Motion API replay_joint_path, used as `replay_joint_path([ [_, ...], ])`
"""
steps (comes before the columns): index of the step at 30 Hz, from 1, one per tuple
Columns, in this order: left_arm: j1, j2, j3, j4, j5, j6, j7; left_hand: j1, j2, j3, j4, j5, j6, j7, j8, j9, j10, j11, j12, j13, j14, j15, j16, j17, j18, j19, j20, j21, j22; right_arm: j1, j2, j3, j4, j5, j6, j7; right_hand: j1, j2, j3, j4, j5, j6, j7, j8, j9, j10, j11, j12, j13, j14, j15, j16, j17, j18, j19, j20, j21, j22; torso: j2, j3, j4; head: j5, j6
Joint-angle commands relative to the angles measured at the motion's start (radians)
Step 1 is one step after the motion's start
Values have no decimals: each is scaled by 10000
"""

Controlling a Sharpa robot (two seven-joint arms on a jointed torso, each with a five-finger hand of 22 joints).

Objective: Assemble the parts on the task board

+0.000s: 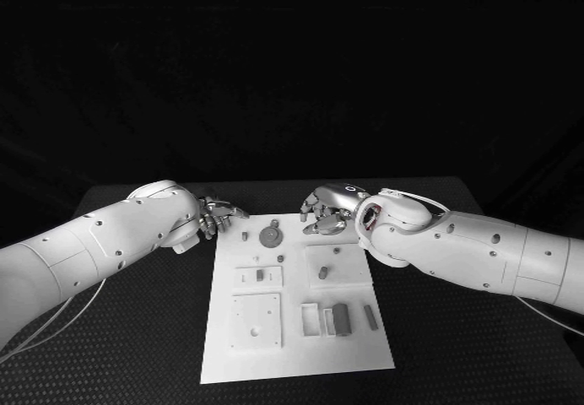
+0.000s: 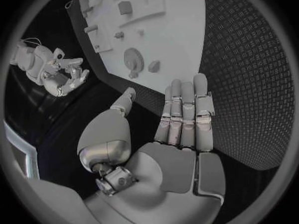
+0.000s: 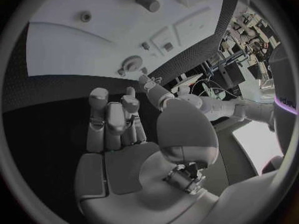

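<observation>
So we're starting on the left: our left hand is hanging just off the far-left corner of the task board, over the black surface, and it's holding nothing; in the left wrist view its fingers are lying straight and side by side with the thumb swung out, pointing toward the board's near edge. Moving right, the parts are sitting on the board: the round grey part with a small oval part just beside it at the far end, and the bar-shaped parts lying lengthwise down at the near end. Our right hand is hovering at the far edge to the right of the round part, fingers loosely curled in and gripping nothing. We're guessing the next move hangs on that round part, and it's lying between both hands, the left one looking a bit nearer. The head view is hiding the palms, while the right wrist view is showing the fingers bent and empty, with the round part just beyond the tips.
</observation>
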Motion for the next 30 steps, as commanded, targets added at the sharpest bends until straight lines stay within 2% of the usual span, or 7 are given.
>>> replay_joint_path([
  [1, 23, 164, 0, -232, -423, 544, -158, -96, 68, -141, -48, -41, 78, 8, -6, -45, 213, -65, 84, 63, 136, -118, 221, 120, 298, 162, -97, 157, 103, -3, 33, 6, -3, -24, 0, 35, -91, -40, -14, 67, 21, -10, 105, -42, 12, -5, 54, -34, 0, -62, 12, -36, 4, 462, -1, -55, -34, 84, 27, 0, 6, -4, -23],
  [6, 25, 296, -22, -358, -426, 692, -137, -62, 302, -374, -273, -40, 0, -8, -93, -28, 466, -169, 456, 332, 271, -318, 687, 416, 311, 407, -271, 505, 451, -3, 72, 6, -28, -24, 6, 43, -92, -42, -13, 70, 21, -9, 106, -42, 13, -4, 55, -34, 0, -62, 13, -37, 4, 462, -1, -54, -35, 84, 27, 11, -2, -7, -65],
  [10, 24, 395, -72, -352, -426, 908, -139, 57, 577, -471, -434, -25, 227, -122, 53, 165, 491, -276, 794, 576, 296, -457, 1017, 600, 296, 492, -393, 763, 747, -3, 90, 7, -43, -24, 11, 43, -92, -43, -12, 71, 21, -9, 106, -42, 14, -4, 55, -35, 0, -63, 14, -39, 1, 462, -1, -54, -36, 84, 30, 7, -2, -15, -101],
  [16, 21, 513, -174, -377, -479, 959, -125, 405, 870, -478, -807, 396, -3, -75, -115, 342, 298, -256, 1158, 846, 223, -511, 1228, 671, 202, 442, -506, 944, 1061, -3, 115, 7, -48, -24, 13, 44, -92, -45, -11, 74, 21, -8, 107, -42, 15, -4, 56, -35, 0, -58, 15, -38, 8, 462, -1, -54, -38, 83, 12, 0, -4, -43, -133],
  [17, 21, 522, -178, -383, -520, 946, -120, 505, 844, -354, -810, 366, -54, -61, -170, 340, 279, -241, 1204, 878, 226, -511, 1249, 670, 192, 455, -513, 962, 1092, -3, 116, 7, -48, -24, 14, 44, -93, -45, -11, 75, 21, -8, 107, -42, 15, -4, 56, -35, 0, -57, 15, -37, 10, 462, -1, -54, -38, 83, 10, -1, -5, -48, -141],
  [19, 20, 549, -186, -404, -674, 946, -98, 680, 565, 236, -497, 99, -112, -17, -321, 315, 207, -218, 1327, 958, 226, -496, 1297, 652, 161, 475, -521, 987, 1173, -3, 116, 7, -50, -24, 18, 43, -93, -45, -11, 76, 21, -8, 107, -42, 16, -3, 56, -34, 0, -57, 15, -38, 10, 462, -1, -54, -38, 83, 7, 0, -8, -51, -143],
  [30, 16, 756, -312, -497, -752, 935, -38, 630, 463, 335, -381, 48, -45, -31, -350, 317, 195, -226, 1403, 1002, 237, -503, 1342, 650, 160, 489, -528, 1014, 1237, -3, 148, 8, -52, -24, 40, 36, -97, -50, -10, 83, 21, -7, 108, -43, 18, -3, 57, -35, 0, -61, 17, -42, -2, 462, 0, -54, -41, 83, 7, -5, 5, -85, -172],
])
